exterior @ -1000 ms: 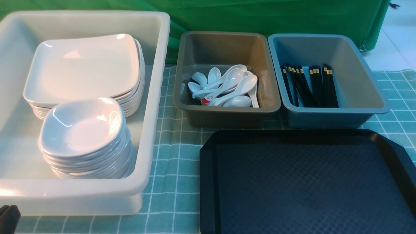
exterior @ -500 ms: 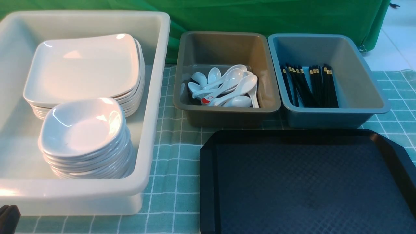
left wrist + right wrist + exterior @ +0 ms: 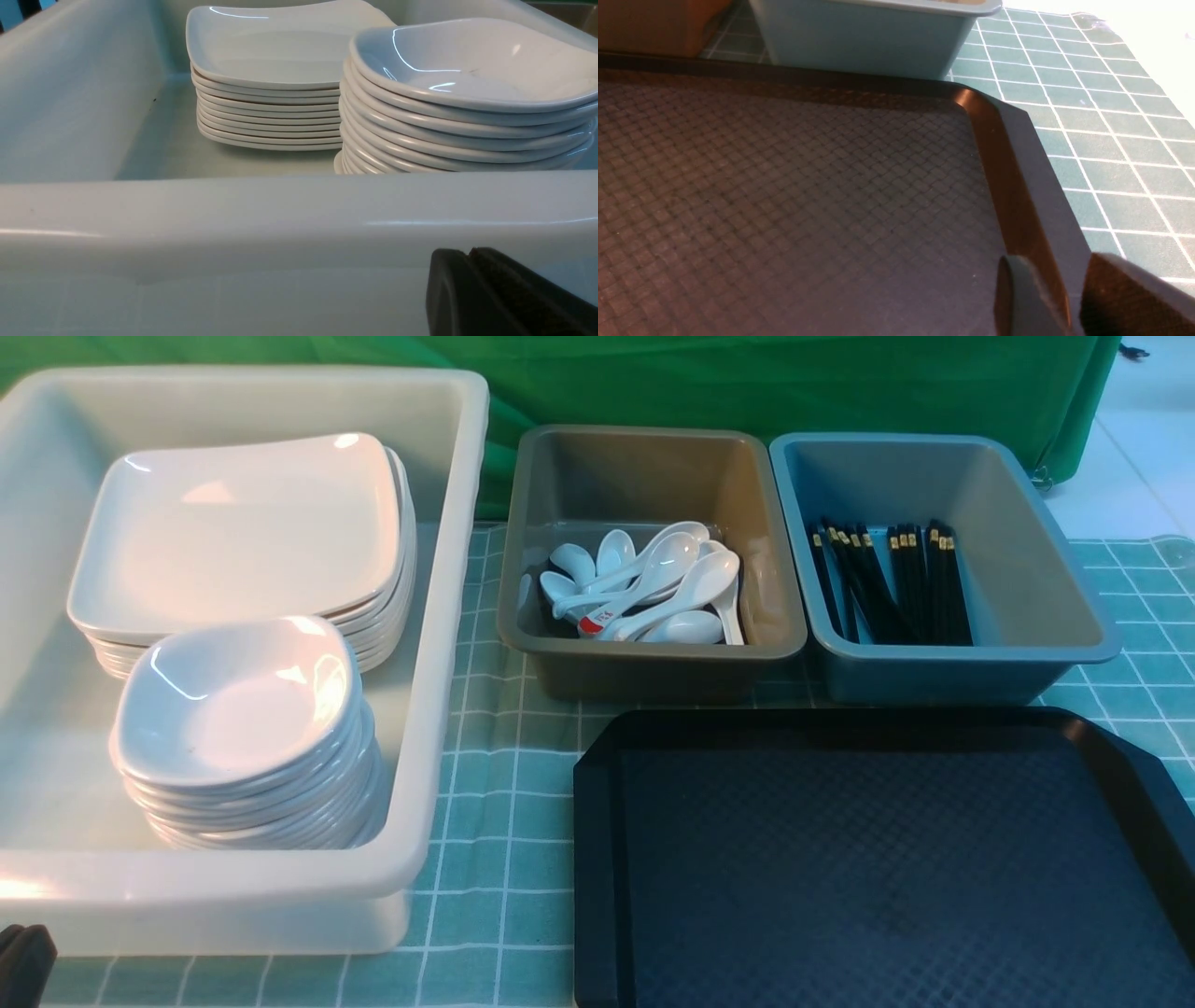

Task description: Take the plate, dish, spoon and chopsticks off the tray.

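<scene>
The black tray [image 3: 887, 868] at the front right holds nothing; its diamond floor [image 3: 784, 186] is bare. The plate [image 3: 243, 523] tops a stack of several plates [image 3: 280, 46] in the white tub. In front of it, the dish [image 3: 233, 700] tops a stack of small dishes [image 3: 467, 65]. The spoon lies among several spoons [image 3: 653, 583] in the brown-grey bin. Chopsticks [image 3: 887, 583] lie in the blue-grey bin. My left gripper [image 3: 19, 961] [image 3: 468, 252] is shut and empty outside the tub's near wall. My right gripper [image 3: 1052, 266] is open above the tray's right rim.
The white tub [image 3: 448, 616] fills the left side; its near wall [image 3: 280, 210] stands right before my left gripper. The brown-grey bin [image 3: 644, 476] and blue-grey bin [image 3: 896, 476] [image 3: 859, 37] stand just behind the tray. A green checked cloth [image 3: 504, 803] covers the table.
</scene>
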Controlling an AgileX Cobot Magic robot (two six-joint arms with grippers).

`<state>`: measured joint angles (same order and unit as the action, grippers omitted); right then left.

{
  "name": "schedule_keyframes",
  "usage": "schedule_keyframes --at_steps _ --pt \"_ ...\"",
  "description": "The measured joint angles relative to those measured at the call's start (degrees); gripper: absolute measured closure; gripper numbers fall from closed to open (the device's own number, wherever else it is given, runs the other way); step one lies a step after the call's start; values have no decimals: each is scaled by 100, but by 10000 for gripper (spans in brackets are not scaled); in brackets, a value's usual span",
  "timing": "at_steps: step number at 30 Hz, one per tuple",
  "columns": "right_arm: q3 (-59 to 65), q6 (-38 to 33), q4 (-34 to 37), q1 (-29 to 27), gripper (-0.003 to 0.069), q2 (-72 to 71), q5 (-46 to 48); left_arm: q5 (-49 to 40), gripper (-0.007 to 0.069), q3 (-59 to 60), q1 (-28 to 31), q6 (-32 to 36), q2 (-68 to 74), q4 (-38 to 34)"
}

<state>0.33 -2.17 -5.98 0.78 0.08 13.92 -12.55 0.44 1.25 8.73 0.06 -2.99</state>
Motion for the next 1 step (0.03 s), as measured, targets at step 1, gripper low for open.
schedule_keyframes --at_steps 1 --pt "0 0 0 0 419 0 0 0 612 0 0 0 0 0"
